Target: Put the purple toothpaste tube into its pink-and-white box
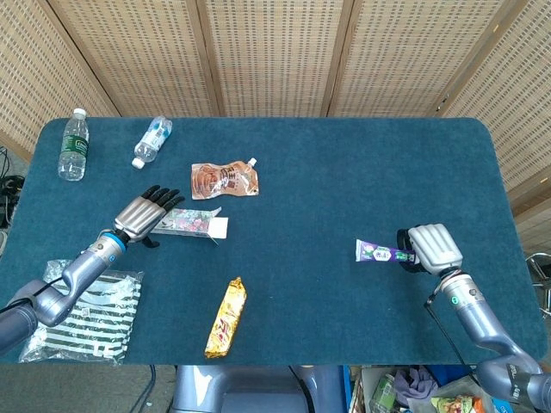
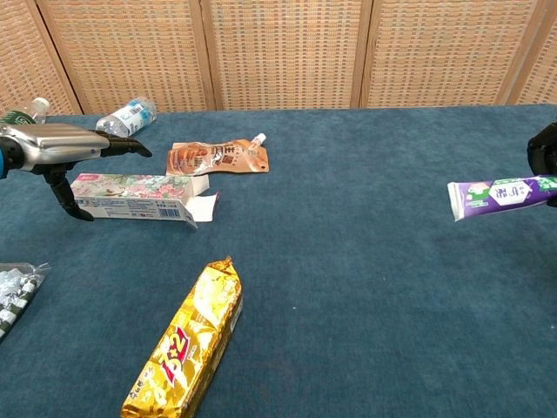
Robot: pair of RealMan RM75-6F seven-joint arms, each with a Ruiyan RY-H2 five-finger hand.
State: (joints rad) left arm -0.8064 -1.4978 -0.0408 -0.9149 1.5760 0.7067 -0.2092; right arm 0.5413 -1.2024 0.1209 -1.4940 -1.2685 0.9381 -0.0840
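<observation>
The purple toothpaste tube (image 1: 379,253) (image 2: 500,193) is held just above the table at the right, its flat end pointing left, gripped by my right hand (image 1: 433,248) (image 2: 545,155). The pink-and-white box (image 1: 198,224) (image 2: 139,196) lies flat at the left with its right end flap open. My left hand (image 1: 146,215) (image 2: 65,152) hovers over the box's left end, fingers stretched out above it and thumb hanging down in front. It holds nothing. The chest view cuts off most of the right hand at the frame edge.
On the blue table (image 1: 344,172) a brown spout pouch (image 1: 225,180) (image 2: 218,158) lies behind the box. A golden snack bar (image 1: 225,317) (image 2: 187,344) lies in front, a striped bag (image 1: 86,314) at front left, with two water bottles (image 1: 74,146) (image 1: 152,139) at the far left.
</observation>
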